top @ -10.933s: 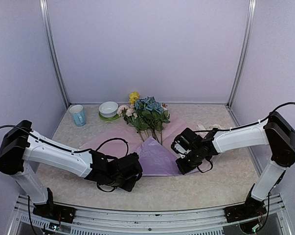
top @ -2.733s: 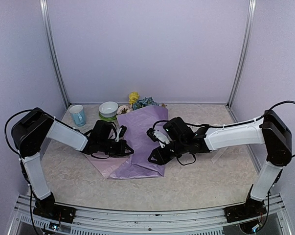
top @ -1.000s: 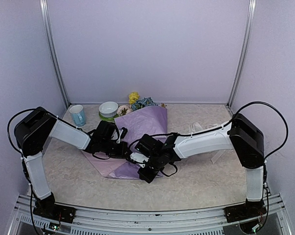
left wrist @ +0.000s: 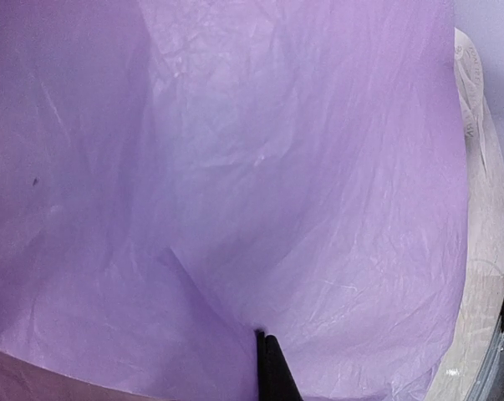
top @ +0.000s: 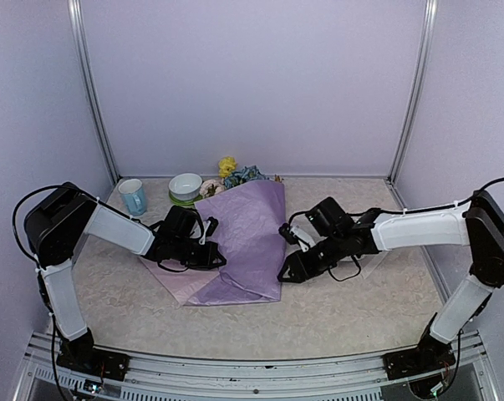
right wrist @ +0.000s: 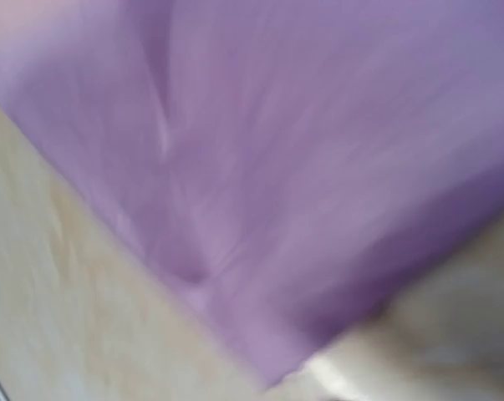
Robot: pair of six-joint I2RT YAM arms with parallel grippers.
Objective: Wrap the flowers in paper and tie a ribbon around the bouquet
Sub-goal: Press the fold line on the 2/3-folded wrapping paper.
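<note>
paper [top: 245, 238] folded over flowers [top: 236, 174] | left hand [top: 216, 257] pinching paper | right hand [top: 288, 271] beside, grip unclear

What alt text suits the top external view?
A large lilac crinkly paper sheet lies folded over artificial flowers, yellow and blue heads poking out beyond. The left gripper pinches its edge; the right gripper is close beside it.

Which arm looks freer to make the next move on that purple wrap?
Right, probably. The left pincer is shut on the paper, pinning its fold; the right pincer sits beside the paper's edge, seemingly holding nothing.
</note>
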